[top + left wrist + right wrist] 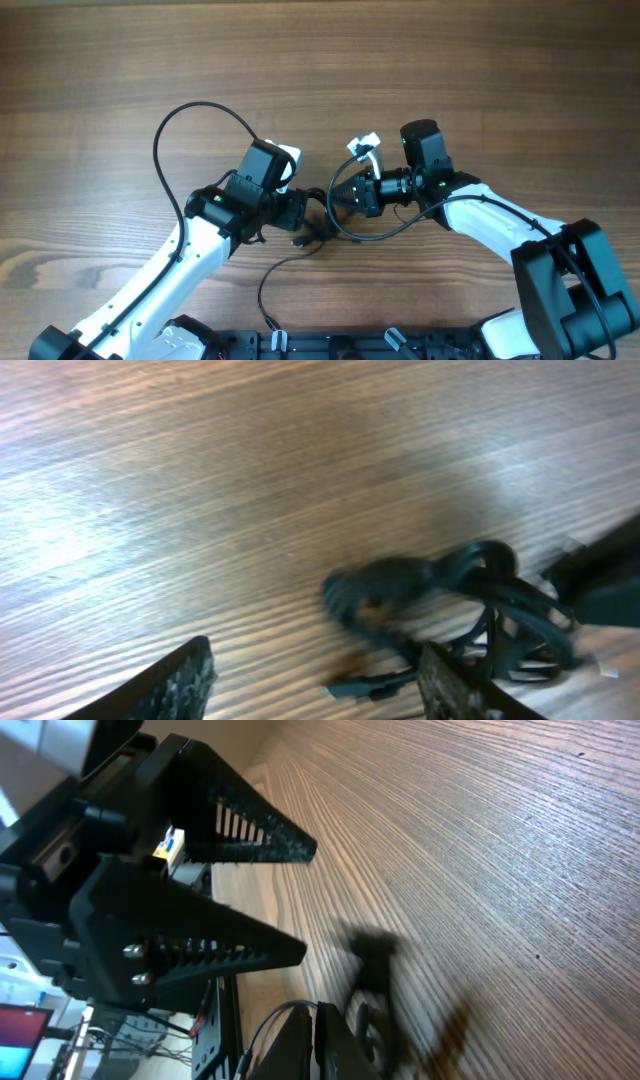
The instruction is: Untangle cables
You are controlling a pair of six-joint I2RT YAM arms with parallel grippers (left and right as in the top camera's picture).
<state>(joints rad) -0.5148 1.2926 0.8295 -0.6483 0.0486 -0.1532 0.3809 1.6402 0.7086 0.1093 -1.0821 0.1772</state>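
Note:
The cables (315, 228) are a small black knot hanging from my right gripper, between my two grippers. One thin cable (268, 290) trails from the knot toward the near edge. My left gripper (303, 212) is open. In the left wrist view its fingers (320, 685) straddle a small plug (368, 685), with the blurred knot (455, 585) just beyond them. My right gripper (338, 196) faces the left one. In the right wrist view its fingers (325, 1020) are pressed together, with a thin cable (268, 1018) coming out at the tips and the blurred knot (370, 985) beside them.
A thick black robot wire (165, 140) loops out from the left arm. Another thick wire (375, 232) loops under the right wrist. A black rail (330, 345) runs along the near table edge. The open left fingers (250, 900) show in the right wrist view.

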